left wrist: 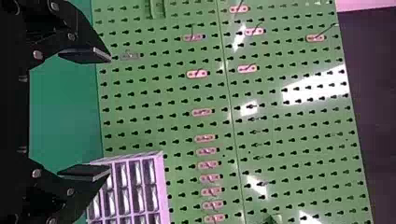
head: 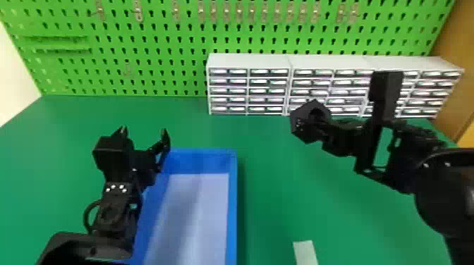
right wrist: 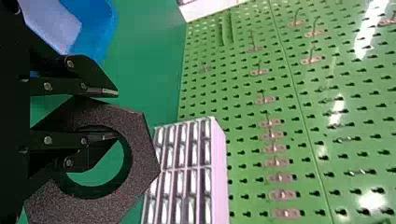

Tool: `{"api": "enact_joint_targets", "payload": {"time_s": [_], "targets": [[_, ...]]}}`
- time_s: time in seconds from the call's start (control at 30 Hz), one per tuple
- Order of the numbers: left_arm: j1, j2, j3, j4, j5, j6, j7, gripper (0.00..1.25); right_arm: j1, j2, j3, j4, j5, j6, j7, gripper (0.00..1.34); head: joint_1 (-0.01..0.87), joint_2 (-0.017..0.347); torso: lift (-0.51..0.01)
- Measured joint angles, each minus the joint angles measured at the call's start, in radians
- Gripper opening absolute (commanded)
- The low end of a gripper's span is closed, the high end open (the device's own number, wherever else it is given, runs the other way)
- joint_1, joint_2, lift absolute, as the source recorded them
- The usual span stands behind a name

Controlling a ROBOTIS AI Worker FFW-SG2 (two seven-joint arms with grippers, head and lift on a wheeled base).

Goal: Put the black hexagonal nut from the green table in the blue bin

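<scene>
Right claw (head: 327,129) grips grainy hexagonal nut (head: 300,122).

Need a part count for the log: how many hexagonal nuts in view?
1. The black hexagonal nut is held in the right gripper, to the right of the blue bin. Others may be hidden: the left arm covers part of the green table.

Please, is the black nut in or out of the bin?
Out. The right gripper holds the nut in its jaws, right of the bin.
</scene>
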State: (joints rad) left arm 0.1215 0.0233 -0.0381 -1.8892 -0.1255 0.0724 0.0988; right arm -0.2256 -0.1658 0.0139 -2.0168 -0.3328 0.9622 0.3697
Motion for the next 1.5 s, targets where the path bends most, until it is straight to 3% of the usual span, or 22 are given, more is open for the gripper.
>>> {"api": "enact_joint_targets", "payload": {"time_s": [0.6,1.03,1.5], "targets": [[-0.010,0.000,0.062,-0.019,-0.008,-0.004,0.018,0.83,-0.064,-0.042,0.128,0.032,-0.076,0.077,0.000,0.33,0.657,0.057,-0.095],[-0.015,0.000,0.074,-0.019,-0.015,-0.004,0.018,0.83,-0.164,-0.081,0.302,0.126,-0.244,0.110,0.000,0.33,0.657,0.057,-0.095],[-0.019,0.000,0.081,-0.019,-0.017,-0.003,0.018,0.83,-0.259,-0.104,0.464,0.232,-0.429,0.091,0.000,0.33,0.657,0.057,-0.095]]}}
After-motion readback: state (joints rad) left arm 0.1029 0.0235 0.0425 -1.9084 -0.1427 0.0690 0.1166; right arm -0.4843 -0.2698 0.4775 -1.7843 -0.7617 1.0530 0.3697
